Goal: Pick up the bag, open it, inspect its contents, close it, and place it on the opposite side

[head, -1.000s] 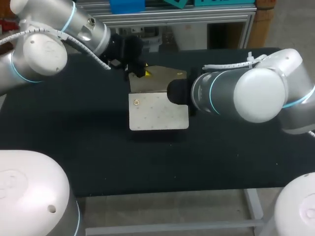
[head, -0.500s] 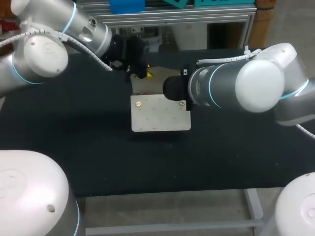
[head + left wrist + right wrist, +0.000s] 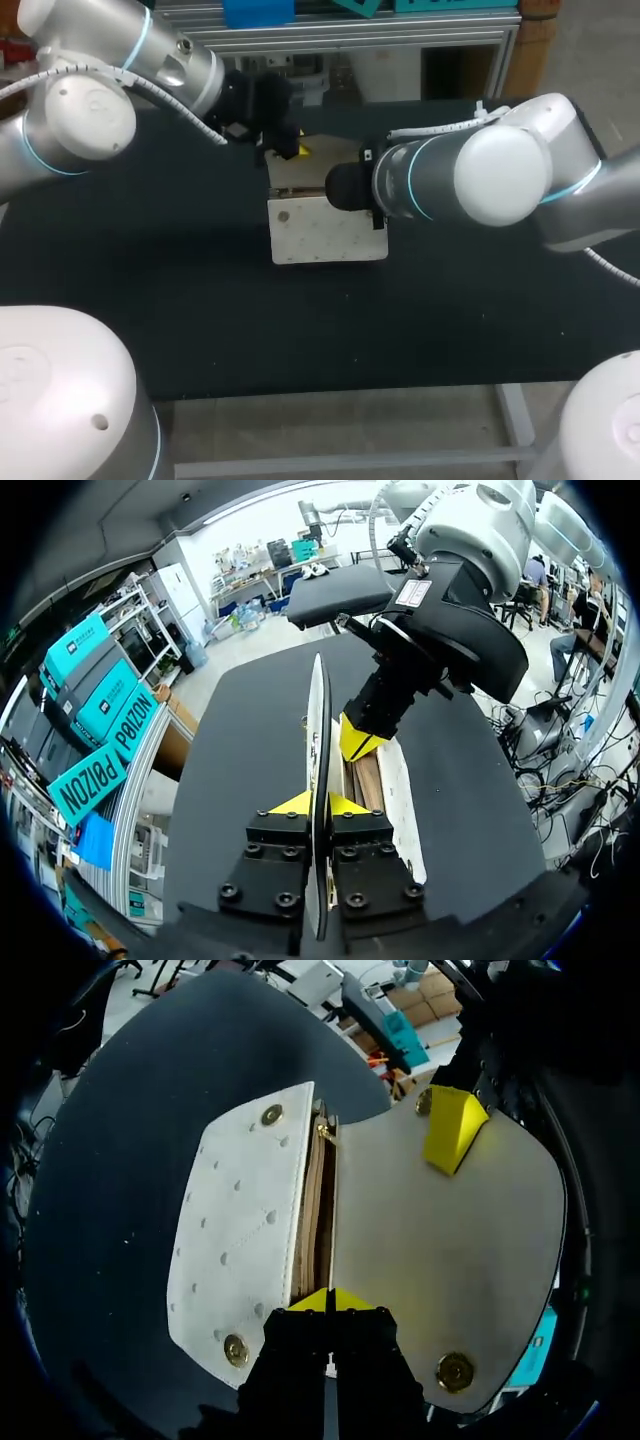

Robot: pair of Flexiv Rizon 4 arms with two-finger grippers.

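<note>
The cream leather flap bag with brass snaps (image 3: 325, 232) is held up above mid-tabletop (image 3: 150, 300). The left fingers (image 3: 290, 805) clamp its raised flap. The right fingers (image 3: 305, 1303) pinch a thin edge at its mouth (interior exposed). Risk: opposing pulls could make either thin edge slip free.

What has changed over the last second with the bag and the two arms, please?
The right arm swung left, the right gripper shut on the bag; its white front panel shifted slightly right and looks shorter from above. The left gripper stayed shut on the flap.
</note>
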